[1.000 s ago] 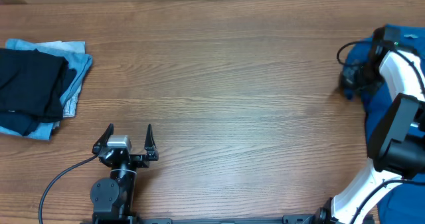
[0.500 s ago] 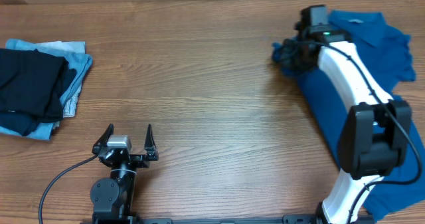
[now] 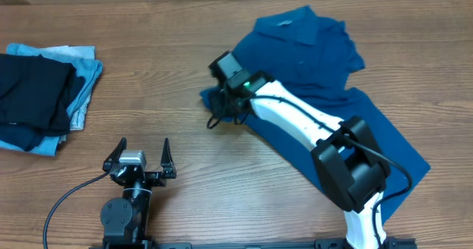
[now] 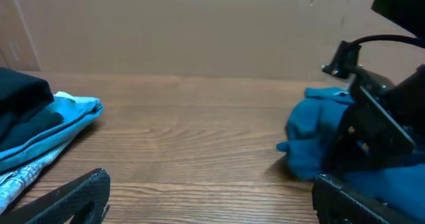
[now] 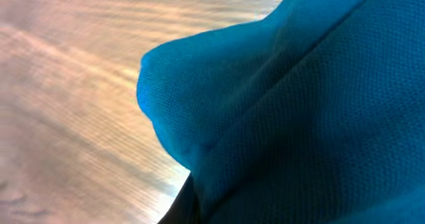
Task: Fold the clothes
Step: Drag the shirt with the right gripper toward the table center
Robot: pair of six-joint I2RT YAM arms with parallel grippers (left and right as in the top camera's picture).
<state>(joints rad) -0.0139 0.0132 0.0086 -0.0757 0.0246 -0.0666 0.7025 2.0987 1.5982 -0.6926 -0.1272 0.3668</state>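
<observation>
The clothes, one deep-blue collared shirt [image 3: 310, 53], lie crumpled from the table's back middle down to the right front. My right gripper [image 3: 219, 105] is at the shirt's left end, shut on a bunched fold of its fabric. In the left wrist view that bunch [image 4: 312, 134] sits on the wood at the right, with the black gripper in front of it. Blue cloth [image 5: 299, 104] fills most of the right wrist view and hides the fingers. My left gripper [image 3: 143, 147] rests near the front edge, open and holding nothing, well left of the shirt.
At the far left, a folded black garment [image 3: 33, 94] lies on a folded pale light-blue garment [image 3: 85, 75]; both also show in the left wrist view, black [image 4: 20, 104] over light blue [image 4: 66, 114]. A brown wall [image 4: 199, 24] backs the table.
My right arm has swept from the table's right edge leftwards to the middle, dragging the blue shirt with it and spreading it across the wood. The left arm has not moved.
</observation>
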